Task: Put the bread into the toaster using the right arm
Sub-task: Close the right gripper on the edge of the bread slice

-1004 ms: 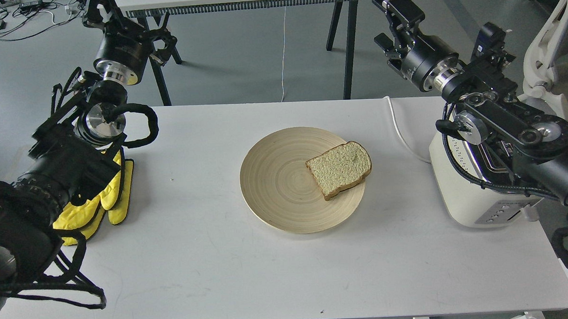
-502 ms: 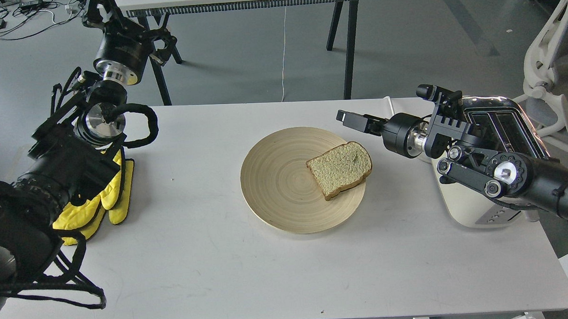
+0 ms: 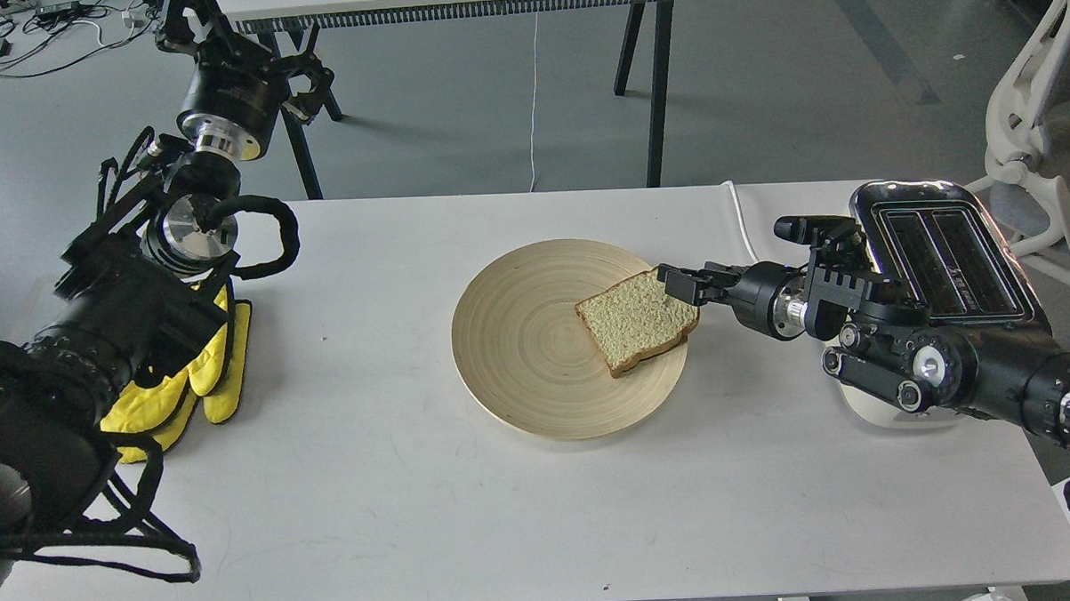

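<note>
At far left, my left arm (image 3: 100,325) rises from the near corner over a pair of yellow gloves (image 3: 204,374) lying on the white table (image 3: 373,502); its forearm runs up and away, and the left gripper (image 3: 189,15) hangs beyond the table's far edge, its fingers spread open.

At centre, a round wooden plate (image 3: 519,354) holds the bread (image 3: 635,319), which lies flat on the plate's right half, one crust edge reaching the rim. The slice is turned on a diagonal: its rounded top points up and to the right, its squared bottom corner down and toward the plate's middle, so its long axis runs from lower left to upper right.

At right, my right arm (image 3: 938,371) stretches in low and nearly level, pointing leftward across the table. The right gripper (image 3: 677,282) sits at the rounded top of the bread, its fingertips at the crust; I cannot tell whether the fingers are closed on the slice.

Behind the forearm stands the toaster (image 3: 942,246), chrome top and two slots showing, its white cord (image 3: 751,240) trailing to the table's far edge.
</note>
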Controlling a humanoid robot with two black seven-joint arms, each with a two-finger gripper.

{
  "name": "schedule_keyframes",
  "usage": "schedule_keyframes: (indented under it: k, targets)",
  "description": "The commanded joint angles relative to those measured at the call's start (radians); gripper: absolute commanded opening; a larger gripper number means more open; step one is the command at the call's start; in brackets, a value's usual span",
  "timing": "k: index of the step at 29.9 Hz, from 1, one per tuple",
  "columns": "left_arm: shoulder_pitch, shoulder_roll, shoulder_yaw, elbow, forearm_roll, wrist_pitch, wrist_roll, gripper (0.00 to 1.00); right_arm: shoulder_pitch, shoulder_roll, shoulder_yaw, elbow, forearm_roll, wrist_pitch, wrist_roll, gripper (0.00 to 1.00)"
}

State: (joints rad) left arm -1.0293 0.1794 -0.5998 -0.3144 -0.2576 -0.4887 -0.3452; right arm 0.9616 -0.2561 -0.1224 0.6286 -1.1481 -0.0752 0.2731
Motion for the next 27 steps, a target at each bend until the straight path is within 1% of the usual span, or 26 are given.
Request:
schedule_keyframes:
  k: [1,4,8,10,14,19,22,27]
  targets:
    - [0.0,0.0,0.0,0.0,0.0,0.0,0.0,1.0,-0.014,0.035,0.0,-0.039,0.005,0.0,-0.009,0.74]
    - [0.0,0.0,-0.001,0.0,0.0,0.0,0.0,1.0,-0.02,0.057,0.0,-0.064,0.008,0.009,-0.009,0.68]
    - [0.0,-0.001,-0.001,-0.002,-0.002,0.0,-0.001,1.0,-0.021,0.063,0.0,-0.072,0.008,0.011,-0.015,0.65]
    - [0.0,-0.001,-0.001,0.0,-0.002,0.0,-0.001,1.0,-0.026,0.067,0.001,-0.084,0.008,0.011,-0.023,0.64]
    - [0.0,0.0,-0.001,0.0,-0.002,0.0,-0.001,1.0,-0.035,0.084,0.001,-0.118,0.011,0.011,-0.023,0.64]
    - [0.0,-0.001,-0.001,0.0,-0.002,0.0,-0.001,1.0,-0.047,0.089,0.007,-0.119,0.025,0.011,-0.022,0.63]
    - [0.0,-0.001,-0.001,0.0,-0.002,0.0,-0.001,1.0,-0.047,0.1,0.012,-0.121,0.025,0.011,-0.023,0.56]
    - [-0.002,-0.001,-0.001,0.0,-0.002,0.0,-0.001,1.0,-0.047,0.101,0.012,-0.121,0.025,0.011,-0.026,0.42]
